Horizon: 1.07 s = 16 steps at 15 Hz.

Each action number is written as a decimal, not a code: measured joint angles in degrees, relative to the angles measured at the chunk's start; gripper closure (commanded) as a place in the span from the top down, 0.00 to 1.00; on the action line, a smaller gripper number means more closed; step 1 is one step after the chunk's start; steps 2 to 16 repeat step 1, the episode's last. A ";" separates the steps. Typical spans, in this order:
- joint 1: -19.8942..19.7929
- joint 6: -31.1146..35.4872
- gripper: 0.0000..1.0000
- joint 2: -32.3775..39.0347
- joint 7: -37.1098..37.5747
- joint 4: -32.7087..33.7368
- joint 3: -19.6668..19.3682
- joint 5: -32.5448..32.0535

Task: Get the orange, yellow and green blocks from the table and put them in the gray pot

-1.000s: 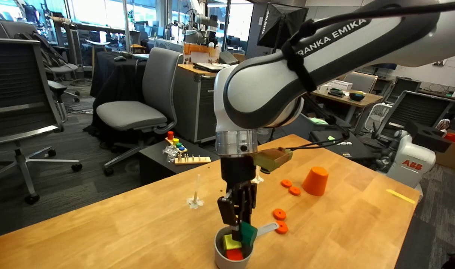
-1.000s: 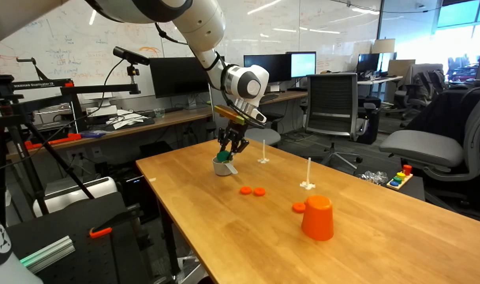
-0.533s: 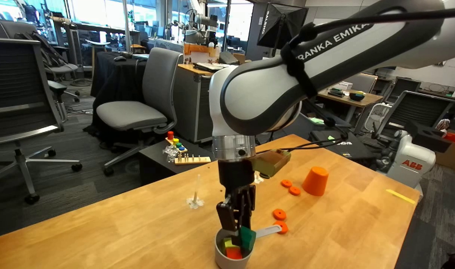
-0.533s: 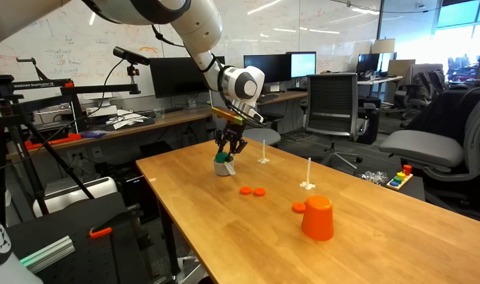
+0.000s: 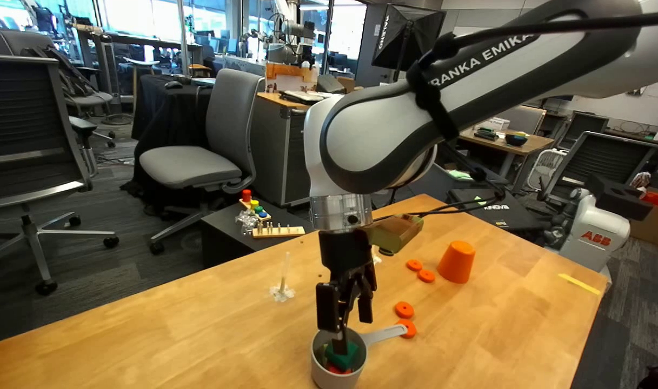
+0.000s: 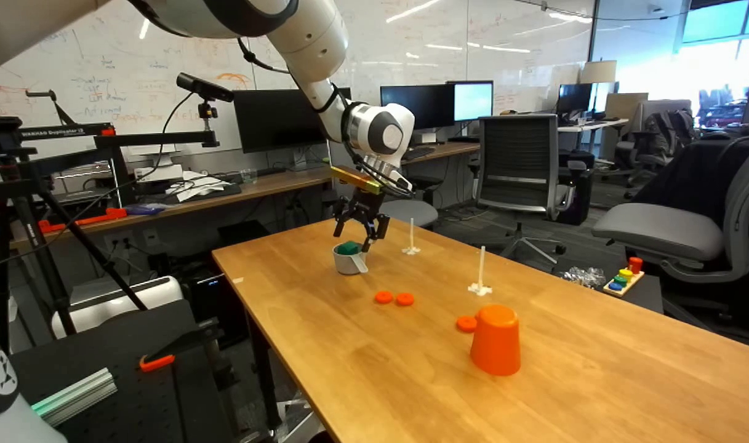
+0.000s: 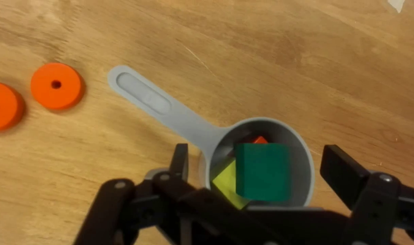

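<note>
Released within the last half second, the small dark-green block has dropped from the black two-fingered claw into the small round gray pot with its flat gray side handle. It now lies over a small bright-yellow block and a small orange-red block, both partly hidden beneath it. With all three colors inside the pot's wall, the gathering appears complete; what remains, by all indications, is for the claw to withdraw without disturbing the load.

Fingers that had the green block pinched moments earlier stand spread wide, one on each side of the pot as viewed from the wrist, with nothing held between them. Above, the white-and-gray Franka arm reaches across the pale wooden bench and bends at its wrist, pointing the claw down over the pot. One fingertip overlaps the pot's mouth in an exterior view; whether it dips below the rim or touches the green block cannot be told, making a straight lift the likely safest exit.

The pot stands toward the far end edge of the bench in an exterior view, set in from the two corners there. Two flat orange discs with center holes lie near the handle's tip, apart from it, while a tall, tapered orange cup stands well away, toward the bench's opposite end edge.
</note>
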 measured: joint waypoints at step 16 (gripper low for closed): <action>-0.27 -0.37 1.00 -0.20 0.08 -0.03 -0.08 0.00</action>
